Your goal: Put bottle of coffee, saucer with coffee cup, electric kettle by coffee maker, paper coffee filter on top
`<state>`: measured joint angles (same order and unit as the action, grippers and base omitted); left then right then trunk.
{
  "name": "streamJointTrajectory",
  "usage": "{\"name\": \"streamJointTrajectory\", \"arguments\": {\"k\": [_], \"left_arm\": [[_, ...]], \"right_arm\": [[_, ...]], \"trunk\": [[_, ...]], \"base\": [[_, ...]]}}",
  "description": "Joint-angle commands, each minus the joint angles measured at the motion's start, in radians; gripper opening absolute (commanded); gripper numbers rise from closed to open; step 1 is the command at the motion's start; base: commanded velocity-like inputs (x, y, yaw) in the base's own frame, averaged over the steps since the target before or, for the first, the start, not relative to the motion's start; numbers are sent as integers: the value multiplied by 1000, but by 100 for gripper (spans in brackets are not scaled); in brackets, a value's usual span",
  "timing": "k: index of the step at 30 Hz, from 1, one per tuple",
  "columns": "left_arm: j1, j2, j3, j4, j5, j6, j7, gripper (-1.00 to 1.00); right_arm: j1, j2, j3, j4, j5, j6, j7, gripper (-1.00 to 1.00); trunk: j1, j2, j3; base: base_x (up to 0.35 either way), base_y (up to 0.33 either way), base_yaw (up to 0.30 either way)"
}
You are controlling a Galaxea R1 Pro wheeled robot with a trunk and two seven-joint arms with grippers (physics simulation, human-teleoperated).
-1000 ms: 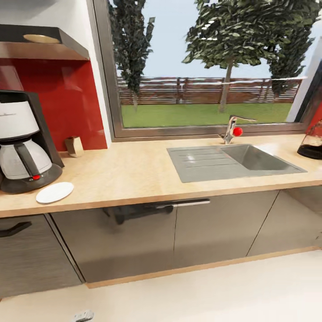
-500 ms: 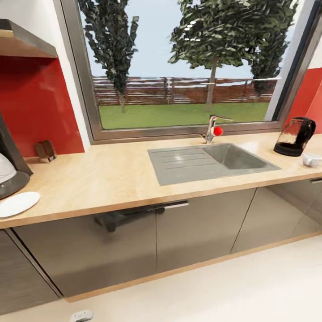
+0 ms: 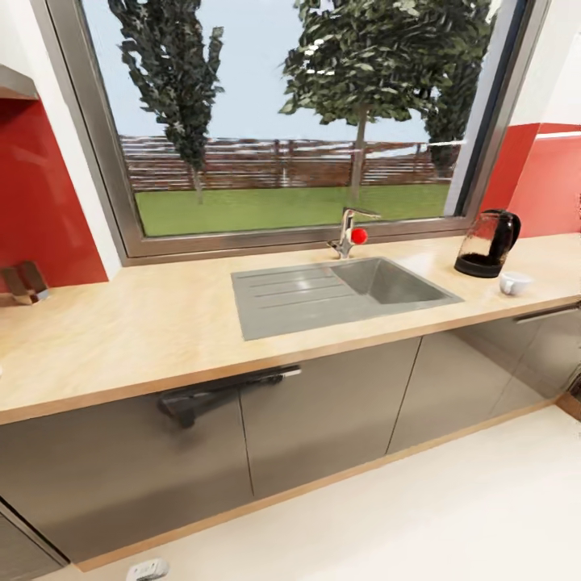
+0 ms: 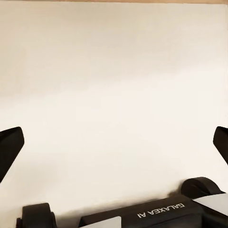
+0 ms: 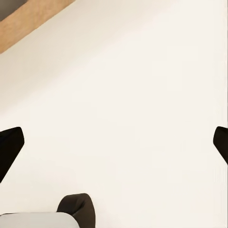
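Now facing the sink (image 3: 339, 294) at frame centre, with the electric kettle (image 3: 487, 244) at the right of the frame on the countertop (image 3: 121, 339), and the coffee cup (image 3: 514, 282) just beside it, lower right of the kettle. Probably light if empty, heavier with water; rigid, smooth clear body, best taken by the handle on its right side or clasped around the body. Cup small, brittle, likely slippery; better pinched across the rim. Left gripper (image 4: 114, 142) spread wide over pale floor (image 4: 114, 71), holding nothing. Right gripper (image 5: 114, 142) likewise spread, empty, above the same floor.
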<state>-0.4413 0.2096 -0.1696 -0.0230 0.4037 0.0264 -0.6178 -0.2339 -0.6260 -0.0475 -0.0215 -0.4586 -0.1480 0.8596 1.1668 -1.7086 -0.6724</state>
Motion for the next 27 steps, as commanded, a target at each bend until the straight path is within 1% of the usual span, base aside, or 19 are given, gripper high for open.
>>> {"name": "streamJointTrajectory", "arguments": {"k": [1, 3, 6, 7, 8, 10, 11, 12, 13, 14, 15, 16, 17, 19, 22, 23, 25, 26, 27], "left_arm": [[-1, 0, -8, 0, 10, 3, -3, 100], [-1, 0, -8, 0, 10, 3, -3, 100], [0, 0, -8, 0, 10, 3, -3, 100], [0, -1, -8, 0, 10, 3, -3, 100], [0, -1, -8, 0, 10, 3, -3, 100], [0, -1, -8, 0, 10, 3, -3, 100], [0, -1, -8, 0, 10, 3, -3, 100], [0, -1, -8, 0, 10, 3, -3, 100], [1, -1, -8, 0, 10, 3, -3, 100], [1, -1, -8, 0, 10, 3, -3, 100], [1, -1, -8, 0, 10, 3, -3, 100], [1, -1, -8, 0, 10, 3, -3, 100], [1, -1, -8, 0, 10, 3, -3, 100], [1, -1, -8, 0, 10, 3, -3, 100], [1, -1, -8, 0, 10, 3, -3, 100], [1, -1, -8, 0, 10, 3, -3, 100], [1, -1, -9, 0, 10, 3, -3, 100], [1, -1, -9, 0, 10, 3, -3, 100], [1, -1, -10, 0, 10, 3, -3, 100]], "right_arm": [[-1, 0, -5, 1, 6, -5, 3, 100], [-1, 1, -5, 0, 6, -6, 0, 100], [-1, 18, -1, -3, 8, -28, -54, 100], [-1, 47, 2, -6, 11, -54, -120, 100], [-1, 85, 8, -9, 18, -89, -209, 100], [-1, 134, 24, -11, 39, -132, -313, 100], [-1, 221, 80, -14, 103, -191, -502, 100], [-1, 247, 102, -14, 127, -204, -565, 100], [-1, 293, 139, -17, 167, -222, -680, 100], [-2, 333, 164, -30, 195, -233, -779, 100], [-2, 367, 179, -54, 213, -237, -856, 100], [-2, 398, 190, -83, 224, -239, -908, 100], [-7, 456, 202, -123, 237, -238, -964, 100], [-13, 486, 206, -152, 241, -205, -983, 100], [-18, 502, 208, -194, 243, -103, -991, 100], [-22, 510, 207, -272, 242, 54, -993, 100], [-23, 512, 206, -323, 240, 143, -993, 100], [-21, 513, 205, -368, 239, 222, -993, 100], [-21, 513, 205, -377, 238, 238, -993, 100]], "trunk": [[0, 0, -1], [0, 0, -1], [0, 0, -1], [0, 0, -1], [0, 0, -1], [0, 0, -1], [0, 0, -1], [0, 0, -1], [0, 0, -1], [0, 0, -1], [0, 0, -1], [0, 0, -1], [0, 0, -1], [0, 0, -1], [0, 0, -1], [0, 0, -1], [0, 0, -1], [0, 0, -1], [0, 0, -1]], "base": [[93, -309, -5], [93, -312, -2], [49, -216, -1], [25, -111, 0], [16, -71, 0], [11, -51, 0], [5, -23, 0], [4, -19, 0], [3, -12, 0], [1, -6, 0], [1, -5, 0], [1, -3, 0], [0, -1, 0], [0, -1, 0], [0, 0, 0], [0, 0, 0], [0, 0, 0], [0, 0, -24], [0, 0, -55]]}}
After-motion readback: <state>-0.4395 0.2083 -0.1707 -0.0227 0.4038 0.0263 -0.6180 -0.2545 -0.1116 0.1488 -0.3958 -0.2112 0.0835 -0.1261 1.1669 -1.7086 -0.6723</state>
